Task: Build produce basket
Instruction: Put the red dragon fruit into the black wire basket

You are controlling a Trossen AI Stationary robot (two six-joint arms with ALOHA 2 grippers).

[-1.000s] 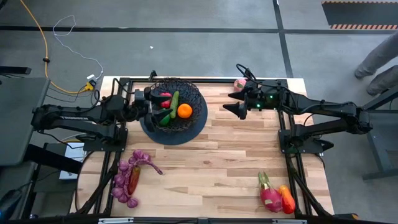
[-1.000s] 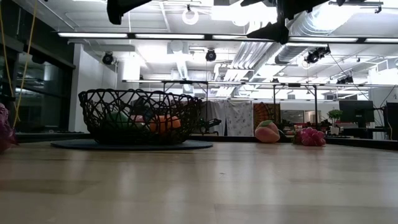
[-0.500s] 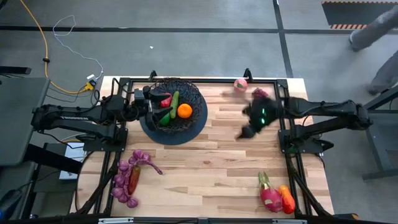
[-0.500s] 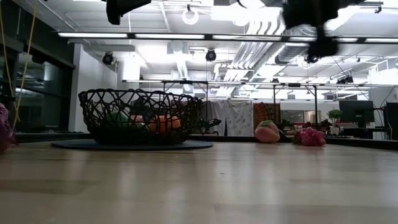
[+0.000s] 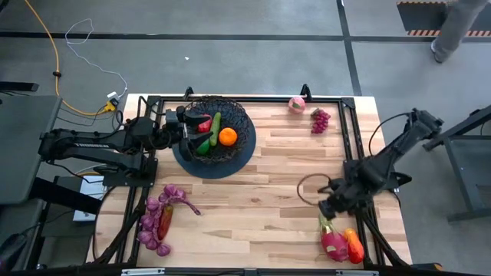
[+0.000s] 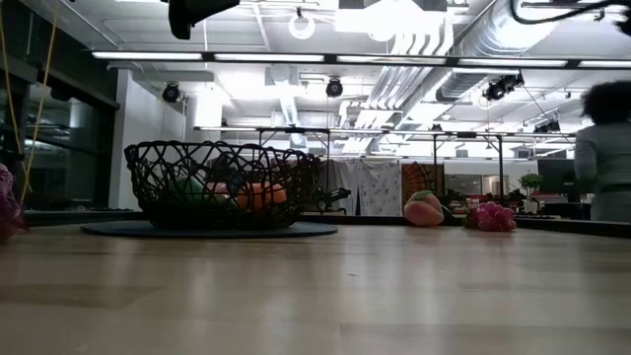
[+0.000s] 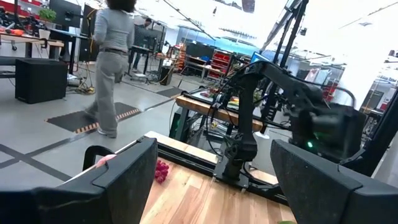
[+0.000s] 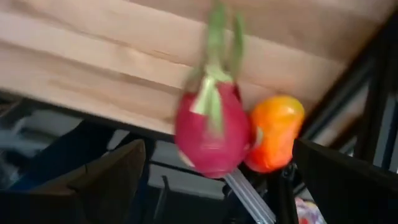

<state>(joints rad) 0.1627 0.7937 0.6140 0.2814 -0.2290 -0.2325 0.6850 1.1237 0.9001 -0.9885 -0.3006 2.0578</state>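
The black wire basket [image 5: 244, 121] stands at the far left on a dark round base; it also shows in the low view [image 6: 158, 187]. In it lie a green cucumber [image 5: 215, 126], an orange [image 5: 228, 136] and a red fruit [image 5: 203, 123]. My left gripper [image 5: 189, 123] hovers open over the basket's left rim, and its wrist view [image 7: 211, 186] shows it empty. My right gripper [image 5: 328, 208] is open and empty above the near right corner. Its fingers stand apart just short of a pink dragon fruit [image 8: 211, 127] and an orange mango [image 8: 273, 130], which lie on the table.
A string of purple onions with a red-orange fruit [image 5: 165, 221] lies near the left front. A pink peach [image 5: 296, 104] and a small purple-red bunch [image 5: 320, 119] lie at the far edge. A person [image 6: 606, 148] stands beyond the table at the right.
My right gripper has swung fast from the far edge beside the peach toward the near right corner, turning as it went, and now stands over the dragon fruit and mango, still open and empty. The fruits have not moved.
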